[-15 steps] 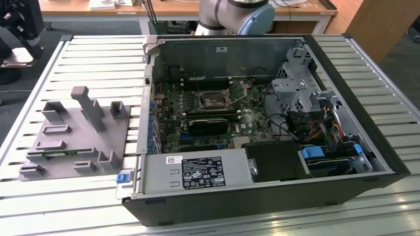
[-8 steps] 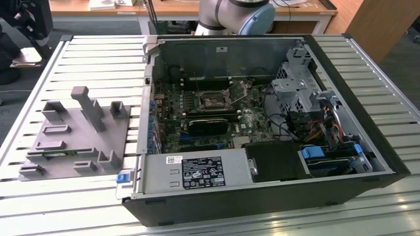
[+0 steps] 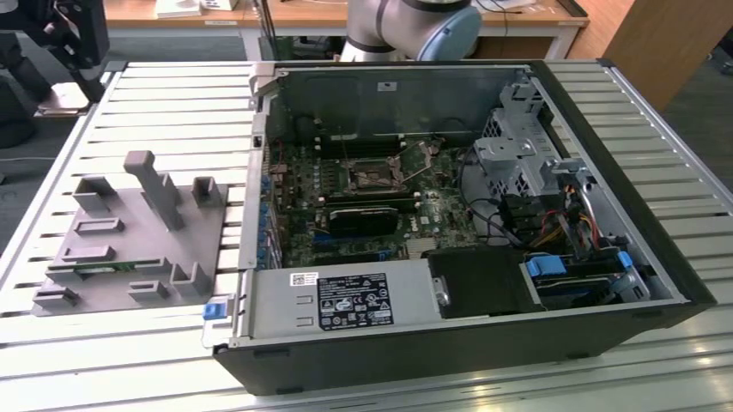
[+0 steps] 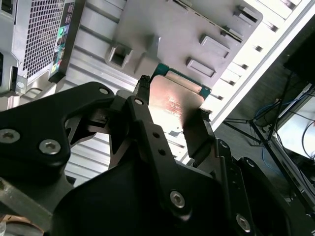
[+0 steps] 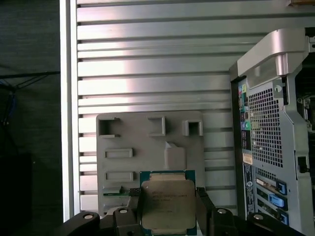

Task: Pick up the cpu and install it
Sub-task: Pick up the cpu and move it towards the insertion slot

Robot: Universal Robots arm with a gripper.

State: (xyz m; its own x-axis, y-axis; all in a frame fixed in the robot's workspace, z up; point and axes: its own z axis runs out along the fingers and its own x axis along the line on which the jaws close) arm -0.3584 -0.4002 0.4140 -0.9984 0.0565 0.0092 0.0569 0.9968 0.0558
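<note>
The cpu (image 5: 167, 204), a flat square chip with a silvery top and a green rim, sits between the two black fingers of my gripper (image 5: 169, 212), which is shut on its opposite edges. In the second wrist view the cpu (image 4: 173, 105) is gripped the same way by the gripper (image 4: 173, 98). The chip hangs above the grey fixture plate (image 5: 147, 142), well off its surface. The open computer case (image 3: 596, 129) lies on its side, with the motherboard's cpu socket (image 3: 372, 178) showing inside it.
The grey fixture plate (image 3: 126, 249) with upright pegs lies on the slatted table (image 3: 172, 103) on the exterior view's left of the case. A green memory stick (image 3: 98, 270) rests in it. The case's rear panel (image 5: 268, 137) stands beside the plate. The arm's base (image 3: 413, 30) is behind the case.
</note>
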